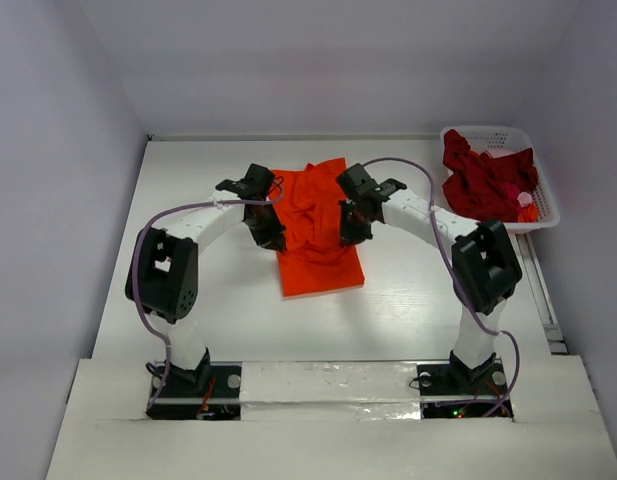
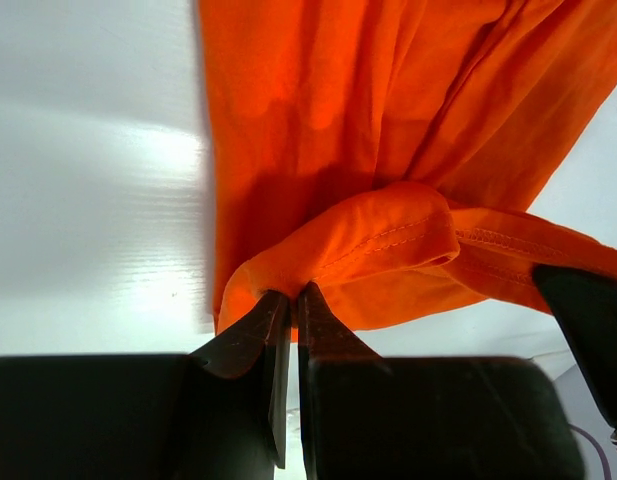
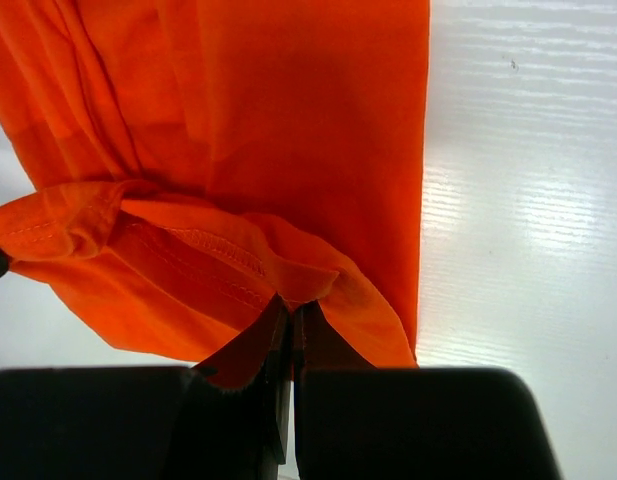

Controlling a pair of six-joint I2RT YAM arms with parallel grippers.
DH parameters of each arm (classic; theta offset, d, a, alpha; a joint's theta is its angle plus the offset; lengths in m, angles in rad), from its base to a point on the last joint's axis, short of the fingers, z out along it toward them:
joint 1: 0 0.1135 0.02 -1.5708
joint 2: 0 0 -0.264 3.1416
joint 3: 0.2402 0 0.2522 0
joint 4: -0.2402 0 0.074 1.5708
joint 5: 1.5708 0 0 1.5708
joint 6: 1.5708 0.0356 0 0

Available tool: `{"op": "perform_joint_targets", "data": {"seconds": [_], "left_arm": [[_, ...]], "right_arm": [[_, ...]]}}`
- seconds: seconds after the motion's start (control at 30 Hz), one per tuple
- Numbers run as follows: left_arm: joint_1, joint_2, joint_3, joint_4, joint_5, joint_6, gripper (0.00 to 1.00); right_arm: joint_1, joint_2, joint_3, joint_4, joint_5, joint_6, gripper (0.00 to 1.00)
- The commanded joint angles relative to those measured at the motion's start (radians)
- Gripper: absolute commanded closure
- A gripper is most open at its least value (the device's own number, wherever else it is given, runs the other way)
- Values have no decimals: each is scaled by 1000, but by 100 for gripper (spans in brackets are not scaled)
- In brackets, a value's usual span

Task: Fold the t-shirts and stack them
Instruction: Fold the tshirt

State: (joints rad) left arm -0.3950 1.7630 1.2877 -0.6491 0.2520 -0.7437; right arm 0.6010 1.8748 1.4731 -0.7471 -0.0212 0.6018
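On the worktop [image 1: 208,180] the orange t-shirt [image 1: 318,255] lies centred. The dark red t-shirt [image 1: 483,180] lies in the basket [image 1: 548,215]. The left gripper [image 2: 291,295] and right gripper [image 3: 290,305] each pinch a thin stitched edge. Uneven arm travel may pull the cloth free or skew the fold.

I find the orange t-shirt [image 2: 338,120] soft matt cloth, creased, hems stitched. The dark red t-shirt [image 1: 483,180]: matt cloth likewise. The basket [image 1: 548,200]: white plastic lattice. The table [image 3: 528,200]: white, smooth, slightly glossy. My fingers [image 2: 243,340]: matt black.
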Motion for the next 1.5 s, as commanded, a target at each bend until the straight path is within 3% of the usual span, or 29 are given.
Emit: {"op": "perform_joint_targets", "data": {"seconds": [0.0,0.43,0.47,0.5,0.53,0.57,0.6,0.63,0.67,0.7,0.73,0.8,0.9,0.97,1.0,1.03,1.07,1.1,1.13,1.47], "left_arm": [[7,7,47,-17,-3,15,100],[27,44,55,9,-19,15,100],[27,46,56,12,-22,15,100],[37,47,55,20,-26,15,100],[38,47,53,25,-39,17,91],[38,46,56,28,-48,15,72],[47,44,59,32,-57,15,64],[47,44,70,32,-83,18,50],[59,43,77,32,-95,17,41],[59,43,84,34,-109,17,33],[70,44,103,32,-140,18,22],[85,46,123,25,-161,21,18],[99,32,173,0,-187,29,28],[99,6,208,-20,-200,36,43],[99,-5,213,-30,-195,40,53],[99,-19,213,-38,-185,46,82],[99,-46,208,-43,-177,46,100],[99,-59,200,-56,-169,47,100],[99,-71,178,-61,-152,52,100],[-60,-140,-25,-46,-128,58,100]], "right_arm": [[-12,18,53,25,-13,-19,100],[-30,99,118,31,-36,-39,100],[-39,104,121,32,-33,-40,98],[-40,109,127,35,-33,-45,86],[-49,113,128,38,-29,-48,78],[-59,119,130,41,-19,-48,70],[-60,121,133,46,-13,-54,55],[-72,122,139,51,-7,-60,48],[-85,129,145,55,7,-77,42],[-95,135,154,51,16,-82,30],[-105,142,183,45,18,-88,25],[-136,158,214,20,44,-96,22],[-136,129,256,5,70,-115,25],[-136,100,250,3,60,-117,27],[-136,81,237,6,49,-114,38],[-136,37,224,9,40,-112,47],[-136,15,210,12,30,-109,58],[-136,-6,181,12,30,-108,72],[-136,-38,170,9,30,-108,100],[-41,-98,26,-3,-3,-105,100]]}}
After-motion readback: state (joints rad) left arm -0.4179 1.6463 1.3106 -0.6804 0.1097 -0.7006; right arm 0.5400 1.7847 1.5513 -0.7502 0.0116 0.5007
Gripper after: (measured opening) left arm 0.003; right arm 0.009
